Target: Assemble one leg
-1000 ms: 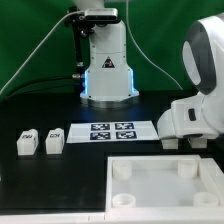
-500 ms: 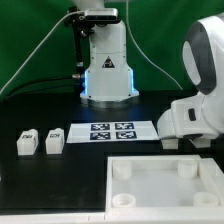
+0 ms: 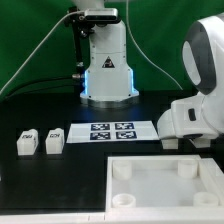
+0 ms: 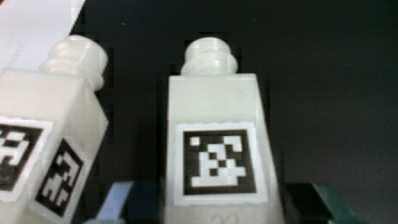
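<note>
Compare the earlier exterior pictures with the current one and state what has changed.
The gripper has closed on a leg. The leg on the exterior view's left, the leg beside it, the marker board, the tray and the arm all sit where they were.

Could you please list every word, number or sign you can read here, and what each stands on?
No words or numbers are legible.
Dark triangular sign on the robot base: too small to read.
Square black-and-white markers, no letters: on the marker board, one leg and the other leg.
</note>
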Robot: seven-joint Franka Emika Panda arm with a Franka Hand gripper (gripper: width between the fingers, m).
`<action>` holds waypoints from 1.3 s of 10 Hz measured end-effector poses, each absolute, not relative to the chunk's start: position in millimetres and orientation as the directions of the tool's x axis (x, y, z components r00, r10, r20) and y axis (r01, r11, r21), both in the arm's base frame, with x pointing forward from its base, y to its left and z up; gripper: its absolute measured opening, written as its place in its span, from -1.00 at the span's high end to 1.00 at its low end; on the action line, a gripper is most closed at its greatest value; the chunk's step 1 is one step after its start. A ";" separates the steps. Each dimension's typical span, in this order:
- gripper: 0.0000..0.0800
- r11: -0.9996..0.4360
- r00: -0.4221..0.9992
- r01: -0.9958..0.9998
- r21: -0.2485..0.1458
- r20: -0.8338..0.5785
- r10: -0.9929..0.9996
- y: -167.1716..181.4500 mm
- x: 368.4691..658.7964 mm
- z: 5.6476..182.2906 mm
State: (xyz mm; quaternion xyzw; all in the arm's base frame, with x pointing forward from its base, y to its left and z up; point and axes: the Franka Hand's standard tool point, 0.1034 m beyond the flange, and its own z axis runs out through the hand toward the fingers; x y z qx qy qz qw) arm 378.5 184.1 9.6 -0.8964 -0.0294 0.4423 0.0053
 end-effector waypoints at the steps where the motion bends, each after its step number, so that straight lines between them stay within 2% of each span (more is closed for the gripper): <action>1: 0.27 -0.998 0.610 0.049 -0.038 -0.790 0.060 183.3 380.7 11.2; 2: 0.27 -0.995 0.623 0.072 -0.067 -0.776 0.097 177.4 393.6 28.1; 4: 0.27 -0.987 0.647 0.103 -0.126 -0.744 0.163 160.4 419.9 78.4; 5: 0.27 -0.987 0.716 0.100 -0.127 -0.679 0.160 155.0 435.4 99.2; 6: 0.27 -0.988 0.789 0.096 -0.117 -0.596 0.147 147.1 444.4 128.8; 7: 0.27 -0.989 0.837 0.098 -0.109 -0.529 0.141 139.3 442.6 149.4; 9: 0.27 -0.990 0.936 0.100 -0.100 -0.327 0.128 139.8 454.0 143.6; 10: 0.27 -0.991 0.966 0.101 -0.092 -0.228 0.120 136.4 455.6 146.5; 11: 0.27 -0.983 0.976 0.153 -0.103 -0.143 0.167 127.7 475.3 154.3; 12: 0.27 -0.980 0.983 0.169 -0.105 -0.054 0.175 117.3 509.1 178.9; 13: 0.27 -0.977 0.979 0.191 -0.092 0.095 0.182 114.6 538.6 196.8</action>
